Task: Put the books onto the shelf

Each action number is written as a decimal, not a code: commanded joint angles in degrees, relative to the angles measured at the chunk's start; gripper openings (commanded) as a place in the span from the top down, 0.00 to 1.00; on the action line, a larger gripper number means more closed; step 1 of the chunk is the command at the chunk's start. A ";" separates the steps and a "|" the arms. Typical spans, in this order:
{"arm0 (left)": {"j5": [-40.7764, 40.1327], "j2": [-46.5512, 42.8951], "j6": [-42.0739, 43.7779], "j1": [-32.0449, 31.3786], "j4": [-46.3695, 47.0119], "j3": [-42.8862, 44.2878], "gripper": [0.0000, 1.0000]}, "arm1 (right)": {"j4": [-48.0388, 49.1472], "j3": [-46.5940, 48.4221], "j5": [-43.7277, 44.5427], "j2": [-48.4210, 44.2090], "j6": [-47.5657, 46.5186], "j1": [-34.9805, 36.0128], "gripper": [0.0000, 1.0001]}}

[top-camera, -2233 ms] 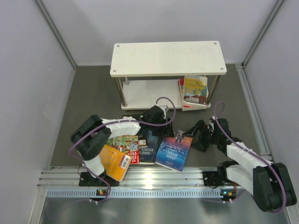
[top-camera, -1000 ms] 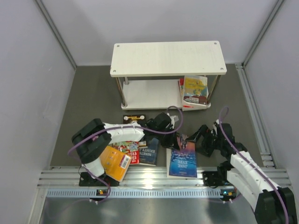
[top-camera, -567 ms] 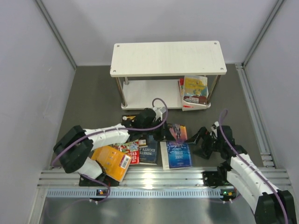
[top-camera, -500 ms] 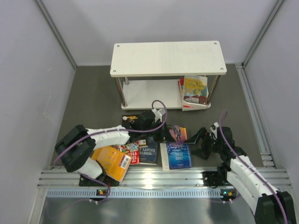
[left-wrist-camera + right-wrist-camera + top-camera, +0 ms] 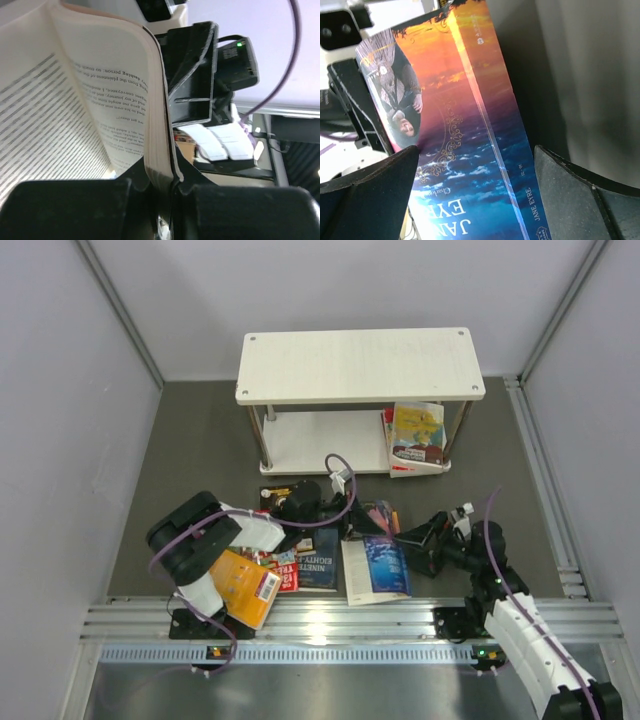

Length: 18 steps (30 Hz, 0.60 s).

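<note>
The blue Jane Eyre book [image 5: 380, 565] lies near the front, its far end raised and its pages fanned. My left gripper [image 5: 356, 524] is shut on that far end, cover and a block of pages [image 5: 159, 125] pinched between the jaws [image 5: 166, 186]. My right gripper [image 5: 416, 537] is open at the book's right side. In its wrist view the cover [image 5: 470, 150] lies between the spread fingers [image 5: 585, 200], spine nearest the right one. Other books [image 5: 285, 565] lie at the front left. The shelf [image 5: 360, 365] stands behind, with books [image 5: 417, 435] leaning on its lower board.
An orange-yellow book [image 5: 242, 585] sits beside the left arm's base. A black book [image 5: 281, 494] lies under the left forearm. Grey walls close in both sides, and a metal rail [image 5: 330, 625] runs along the near edge.
The left gripper has raised the Jane Eyre book's far end. The right gripper has stayed by the book's right side and risen a little.
</note>
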 commanded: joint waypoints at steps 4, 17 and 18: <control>2.10 5.54 -11.77 -0.14 26.53 1.09 1.00 | 7.10 -5.72 -9.87 1.35 -1.72 0.47 0.05; 1.84 -0.88 -14.42 3.55 27.67 2.07 1.00 | 0.48 -3.43 -9.52 5.22 -10.26 0.47 0.00; 1.67 -0.97 -14.86 4.08 28.38 1.81 1.00 | 1.70 -3.43 -10.04 4.96 -9.83 0.38 0.00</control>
